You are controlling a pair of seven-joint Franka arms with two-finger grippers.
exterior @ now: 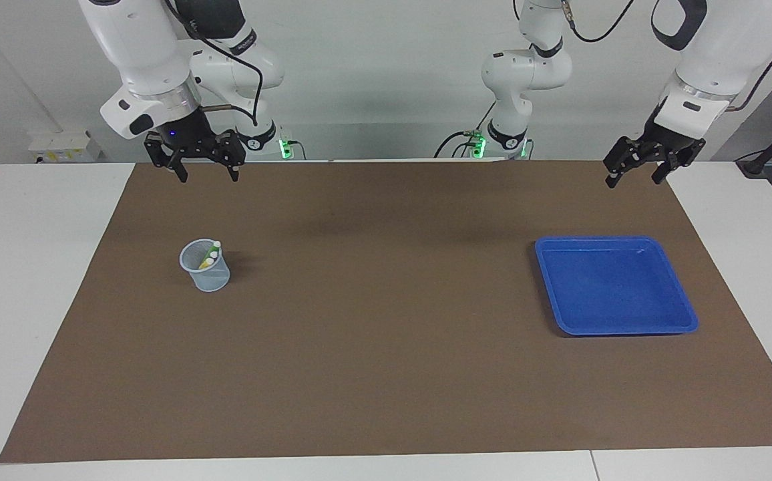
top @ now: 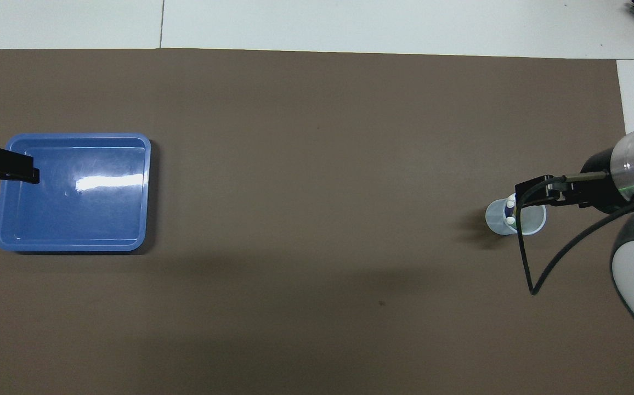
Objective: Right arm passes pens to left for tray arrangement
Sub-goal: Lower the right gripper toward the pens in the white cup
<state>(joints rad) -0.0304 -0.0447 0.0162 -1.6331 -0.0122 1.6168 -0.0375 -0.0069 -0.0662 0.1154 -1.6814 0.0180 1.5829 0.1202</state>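
The pens [exterior: 210, 254] stand together in a small pale mesh cup [exterior: 205, 266] on the brown mat, toward the right arm's end; green, yellow and whitish ends show. From overhead only their white ends [top: 509, 212] stick out of the cup [top: 501, 219]. My right gripper [exterior: 208, 178] hangs open and empty, high over the mat by the cup, well clear of it. The blue tray [exterior: 616, 287] lies empty toward the left arm's end. My left gripper [exterior: 632, 182] hangs open and empty, raised over the tray's [top: 75, 219] outer rim.
A brown mat [exterior: 386, 347] covers most of the white table. A black cable [top: 525, 263] loops down from the right wrist beside the cup. Both arm bases stand at the table's robot edge.
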